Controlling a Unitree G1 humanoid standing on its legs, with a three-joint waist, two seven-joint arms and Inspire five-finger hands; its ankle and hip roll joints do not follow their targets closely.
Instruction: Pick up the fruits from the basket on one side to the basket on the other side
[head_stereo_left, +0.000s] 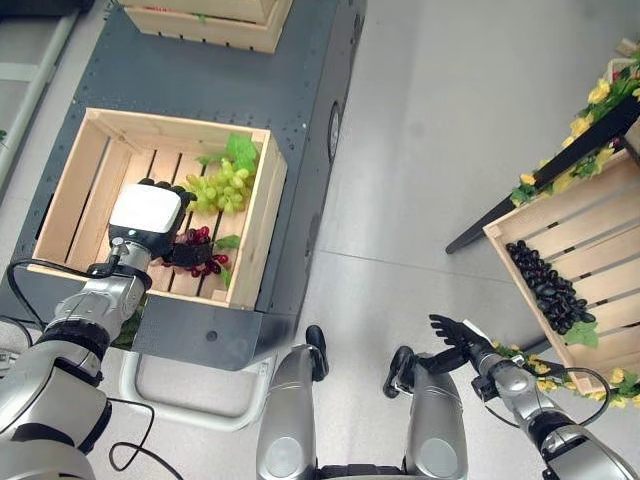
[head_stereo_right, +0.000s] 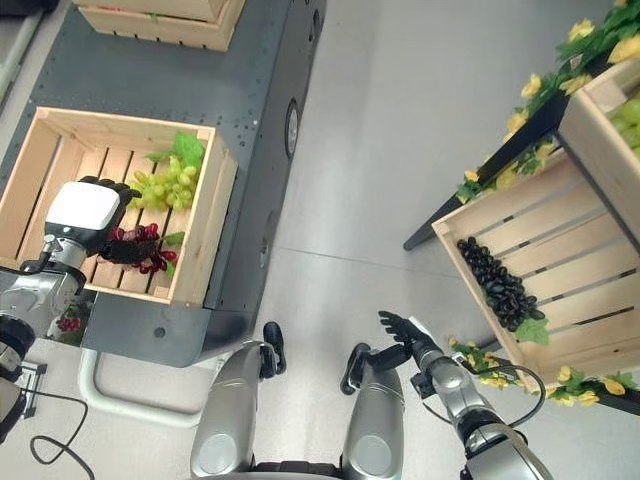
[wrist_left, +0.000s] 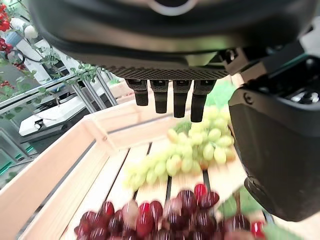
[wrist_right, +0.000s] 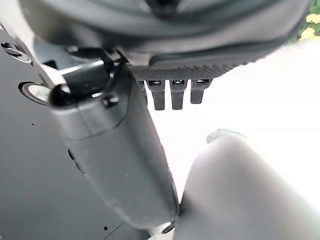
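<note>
Overhead stereo pair, close wrist cameras

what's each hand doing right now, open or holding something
Left hand: open, fingers straight above the red grapes in the crate, holding nothing.
Right hand: open, empty.

3 grape bunches: green (head_stereo_left: 222, 186), red (head_stereo_left: 200, 251), black (head_stereo_left: 550, 286); at least 4 crates (head_stereo_left: 255, 225).

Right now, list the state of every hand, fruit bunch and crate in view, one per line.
Left hand: open, fingers straight, over the red grapes.
Right hand: open, idle, holding nothing.
Red grape bunch: lying in the left wooden crate.
Green grape bunch: lying in the same crate.
Black grape bunch: lying in the right wooden crate.
</note>
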